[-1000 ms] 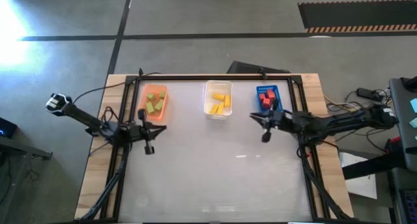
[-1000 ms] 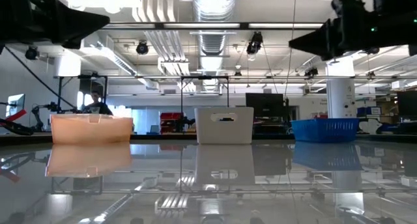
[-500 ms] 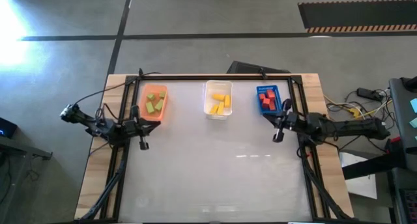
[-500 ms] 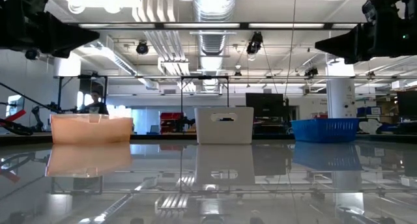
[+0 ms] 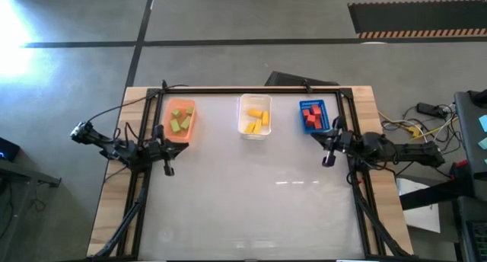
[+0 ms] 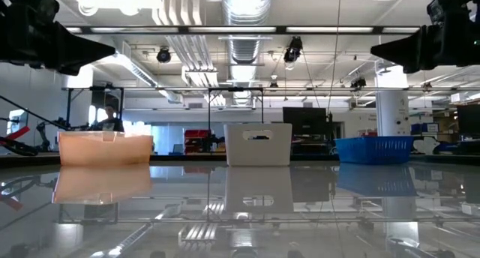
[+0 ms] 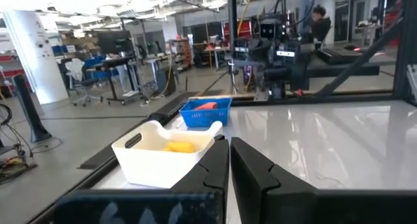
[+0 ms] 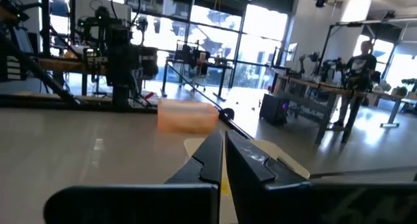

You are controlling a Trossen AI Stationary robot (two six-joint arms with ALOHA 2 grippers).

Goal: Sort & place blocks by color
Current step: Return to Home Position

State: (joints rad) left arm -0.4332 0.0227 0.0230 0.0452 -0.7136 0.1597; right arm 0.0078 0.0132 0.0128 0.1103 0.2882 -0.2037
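The blocks lie sorted in three bins along the table's far side. In the high view, light green blocks [image 5: 181,119] are in the orange bin [image 5: 192,129], yellow blocks [image 5: 256,119] in the clear bin [image 5: 243,132] and red blocks [image 5: 311,115] in the blue bin [image 5: 323,105]. My left gripper [image 5: 168,170] [image 7: 229,154] hovers shut near the table's left edge, just nearer than the orange bin. My right gripper [image 5: 327,161] [image 8: 223,148] hovers shut near the right edge, just nearer than the blue bin. Neither holds anything.
The low view shows the orange bin [image 6: 105,148], clear bin [image 6: 258,144] and blue bin [image 6: 373,148] in a row, both arms high above the table. A black frame [image 5: 251,89] borders the table. People stand far off in the room [image 8: 360,62].
Both arms have drawn back from the middle: my left gripper has moved toward the table's left edge and my right gripper toward the right edge. The blocks and bins have stayed where they were.
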